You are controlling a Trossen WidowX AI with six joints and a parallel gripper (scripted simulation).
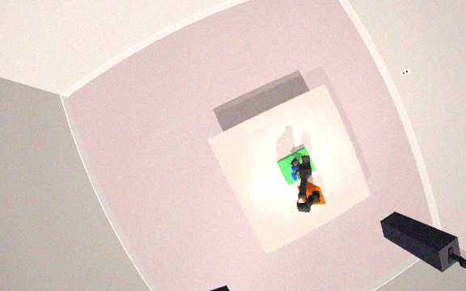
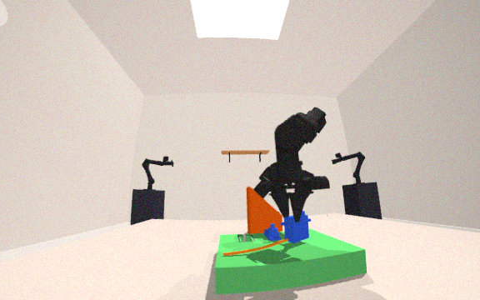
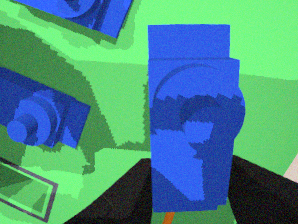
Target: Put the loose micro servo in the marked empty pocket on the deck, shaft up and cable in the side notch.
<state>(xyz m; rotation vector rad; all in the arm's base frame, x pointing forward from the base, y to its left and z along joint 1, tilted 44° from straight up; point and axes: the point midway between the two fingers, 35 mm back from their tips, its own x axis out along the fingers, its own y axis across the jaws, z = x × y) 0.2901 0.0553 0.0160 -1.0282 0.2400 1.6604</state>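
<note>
The loose blue micro servo [image 2: 297, 230] [image 3: 177, 165] stands over the green deck [image 2: 340, 248] [image 3: 270, 40] [image 1: 285, 169], shaft side up. My gripper [image 2: 292, 218] [image 3: 188, 167] is shut on its body, one black finger on each side. The servo's underside is close to the deck; I cannot tell whether it touches. Its orange cable [image 2: 257, 249] [image 3: 169, 218] leaves the lower end in the wrist view and stretches left over the deck in the exterior view. The marked pocket's grey outline [image 3: 51, 202] is at the lower left of the wrist view, beside the servo. Its side notch is not clear.
A blue servo [image 2: 272, 233] [image 3: 37, 110] sits in the deck near the pocket; another servo [image 3: 107, 19] is at the wrist view's upper left. An orange upright panel [image 2: 260, 217] [image 1: 318, 194] stands behind the deck, close to the arm.
</note>
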